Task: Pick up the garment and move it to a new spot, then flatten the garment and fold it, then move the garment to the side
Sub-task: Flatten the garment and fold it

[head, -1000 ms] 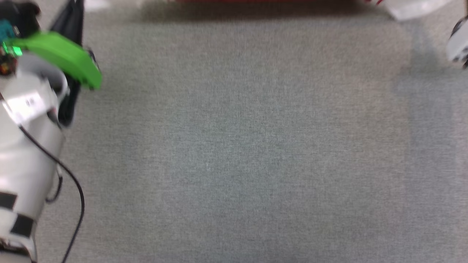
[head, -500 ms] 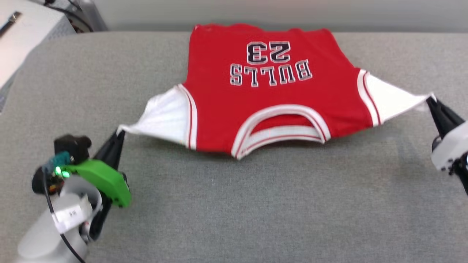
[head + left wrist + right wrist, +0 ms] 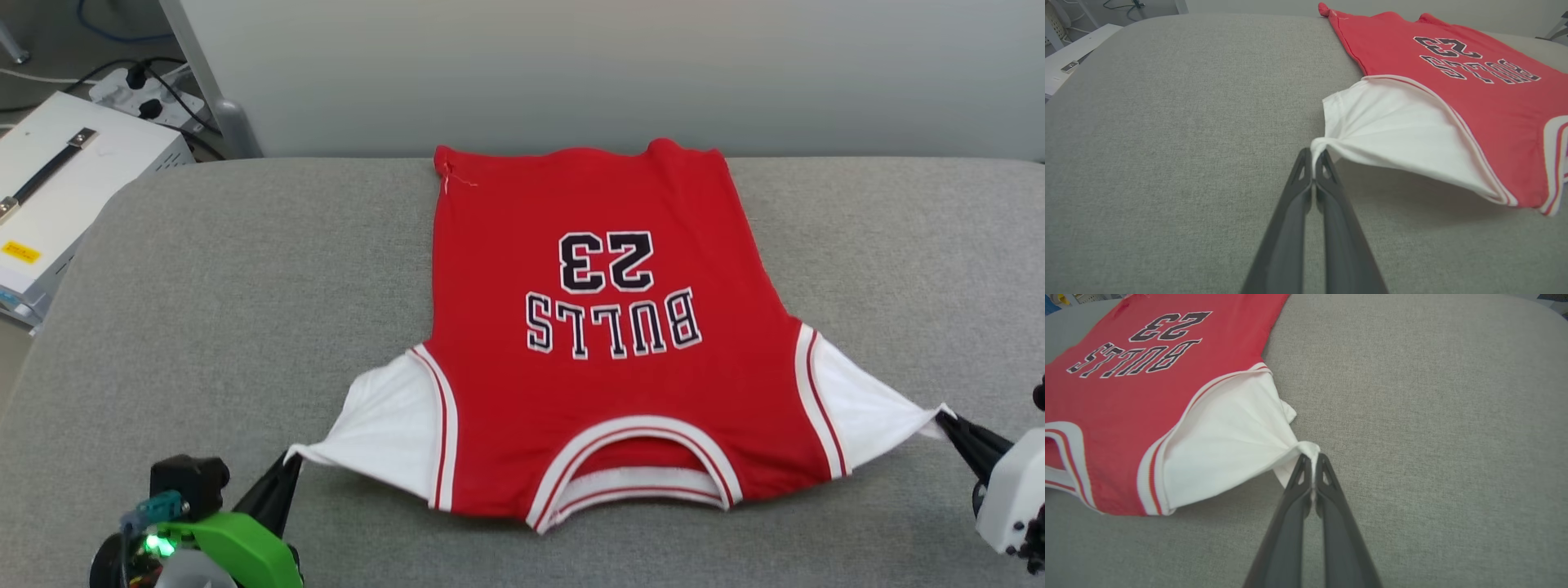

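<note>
One red jersey (image 3: 604, 343) lies on the grey counter (image 3: 245, 286), number side up, neck hole nearest the robot. It is stretched between two grippers. The left gripper (image 3: 1312, 153) has its jaws squeezed tight on the tip of the white left sleeve (image 3: 1392, 130). The right gripper (image 3: 1312, 457) has its jaws squeezed tight on the tip of the white right sleeve (image 3: 1229, 445). One white box (image 3: 73, 180) sits beside the counter.

The jersey (image 3: 596, 392) is red with white sleeves, red-and-white striped trim at neck and sleeve seams, and black, white-outlined lettering. The surface (image 3: 245, 286) is plain mottled grey. The left gripper (image 3: 1312, 154) and right gripper (image 3: 1312, 458) have dark grey fingers (image 3: 1287, 237).
</note>
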Motion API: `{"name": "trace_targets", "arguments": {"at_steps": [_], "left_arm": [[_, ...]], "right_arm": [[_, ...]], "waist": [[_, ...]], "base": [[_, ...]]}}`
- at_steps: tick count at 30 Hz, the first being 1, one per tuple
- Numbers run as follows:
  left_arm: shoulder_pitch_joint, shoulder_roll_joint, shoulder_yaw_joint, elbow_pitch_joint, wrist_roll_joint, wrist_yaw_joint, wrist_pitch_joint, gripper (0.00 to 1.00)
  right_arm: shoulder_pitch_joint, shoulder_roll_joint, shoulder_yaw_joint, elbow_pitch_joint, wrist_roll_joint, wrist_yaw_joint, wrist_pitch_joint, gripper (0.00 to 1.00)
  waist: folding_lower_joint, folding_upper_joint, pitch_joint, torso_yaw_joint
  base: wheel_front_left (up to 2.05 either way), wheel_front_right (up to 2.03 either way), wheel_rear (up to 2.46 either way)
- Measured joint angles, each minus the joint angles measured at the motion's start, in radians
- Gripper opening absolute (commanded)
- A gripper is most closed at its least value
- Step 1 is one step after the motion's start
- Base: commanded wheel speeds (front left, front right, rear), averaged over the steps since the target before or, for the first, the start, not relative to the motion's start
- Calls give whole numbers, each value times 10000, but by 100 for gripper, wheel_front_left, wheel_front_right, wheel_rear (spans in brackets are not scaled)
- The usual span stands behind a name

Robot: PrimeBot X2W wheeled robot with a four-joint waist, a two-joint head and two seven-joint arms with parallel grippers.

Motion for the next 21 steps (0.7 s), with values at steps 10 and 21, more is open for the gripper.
{"name": "trace_targets", "arguments": {"at_steps": [10,21], "left_arm": [[1316,412,-257,-1127,-318,345,577,0],[1419,416,-368,-1990,-405,433,926,0]], "right_arm": [[1807,-343,-132,-1051,1093,0,1446,0],[2080,-370,-1064,-1565,913,-8,2397,100]], "waist": [[0,0,-500,-13],[1,0,-175,-16]], "base": [[0,0,0],[0,0,0]]}}
